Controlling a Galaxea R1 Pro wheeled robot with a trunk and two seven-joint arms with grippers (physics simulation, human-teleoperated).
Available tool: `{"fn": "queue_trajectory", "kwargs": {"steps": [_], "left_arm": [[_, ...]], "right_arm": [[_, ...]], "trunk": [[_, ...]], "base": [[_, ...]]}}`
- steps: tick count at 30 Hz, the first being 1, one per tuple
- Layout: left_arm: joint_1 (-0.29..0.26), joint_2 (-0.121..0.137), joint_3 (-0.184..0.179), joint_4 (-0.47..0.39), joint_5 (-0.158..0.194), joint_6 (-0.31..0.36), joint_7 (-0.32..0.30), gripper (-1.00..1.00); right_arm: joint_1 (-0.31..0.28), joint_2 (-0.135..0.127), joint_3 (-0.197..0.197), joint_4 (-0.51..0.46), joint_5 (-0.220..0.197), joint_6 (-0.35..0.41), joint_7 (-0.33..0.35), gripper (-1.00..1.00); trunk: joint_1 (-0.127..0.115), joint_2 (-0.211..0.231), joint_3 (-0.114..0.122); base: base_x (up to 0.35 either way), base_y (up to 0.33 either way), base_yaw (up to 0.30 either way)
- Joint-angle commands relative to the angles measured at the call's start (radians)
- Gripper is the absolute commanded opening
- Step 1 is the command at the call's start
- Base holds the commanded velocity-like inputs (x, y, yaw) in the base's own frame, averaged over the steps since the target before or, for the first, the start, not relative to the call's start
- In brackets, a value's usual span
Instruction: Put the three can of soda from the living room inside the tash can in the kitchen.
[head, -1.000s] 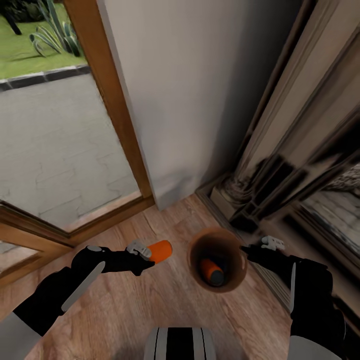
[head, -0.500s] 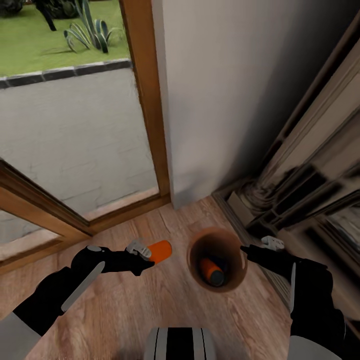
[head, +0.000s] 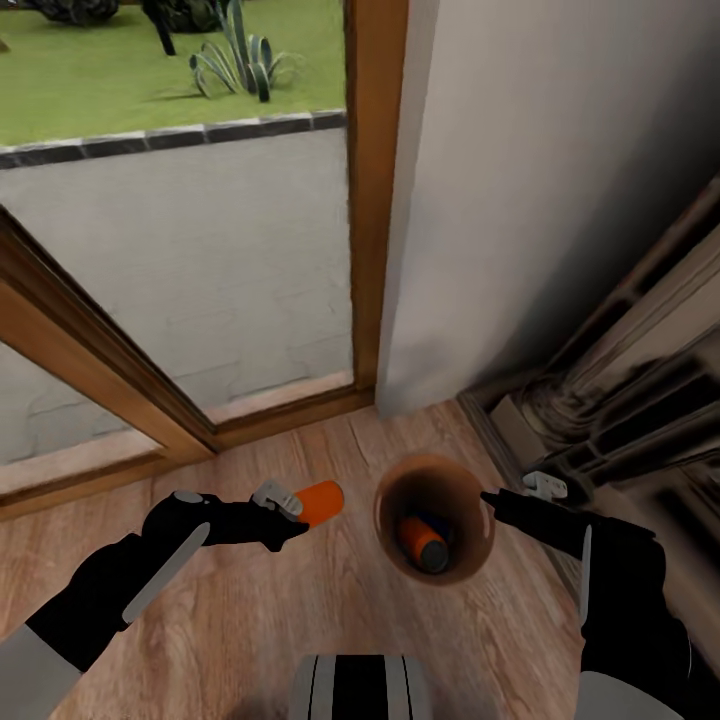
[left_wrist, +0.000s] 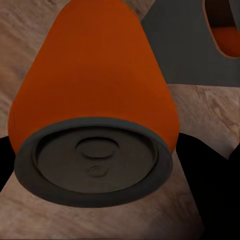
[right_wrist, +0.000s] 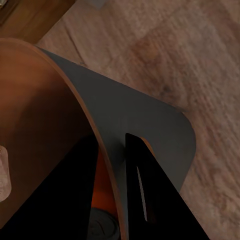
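Note:
My left gripper (head: 283, 508) is shut on an orange can of soda (head: 320, 502), held lying level above the wood floor; its dark end (left_wrist: 95, 160) faces the left wrist camera. Just beside it hangs the tash can (head: 384, 512), grey outside (left_wrist: 190, 50) and brown inside, with a slot handle (left_wrist: 222, 25) near the rim. A second orange can (head: 422, 540) lies at its bottom. My right gripper (head: 492, 503) is shut on the bin's rim (right_wrist: 140, 120), one of its fingers (right_wrist: 75, 190) inside the wall and the other outside.
A wood-framed glass door (head: 375, 200) stands ahead, with paving and grass beyond it. A white wall (head: 520, 180) meets it at the right. A dark carved mantel (head: 620, 400) runs close along my right arm. Light wood floor (head: 300, 620) lies below.
The whole view has swung: door frame, wall and mantel have slid to the right in the picture. Both arms, the held can and the bin keep their places relative to me.

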Motion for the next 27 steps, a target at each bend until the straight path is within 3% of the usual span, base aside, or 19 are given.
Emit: {"fn": "queue_trajectory", "kwargs": {"steps": [1, 27], "left_arm": [[0.000, 0.000, 0.000, 0.000, 0.001, 0.000, 0.000, -1.00], [0.000, 0.004, 0.000, 0.000, 0.003, -0.001, -0.002, -1.00]], "right_arm": [[0.000, 0.000, 0.001, 0.000, -0.022, 0.012, 0.001, -1.00], [-0.002, 0.000, 0.004, 0.000, -0.022, 0.012, 0.001, -1.00]], "trunk": [[0.000, 0.000, 0.000], [0.000, 0.000, 0.000]], "base": [[0.000, 0.000, 0.254], [0.000, 0.000, 0.243]]}}
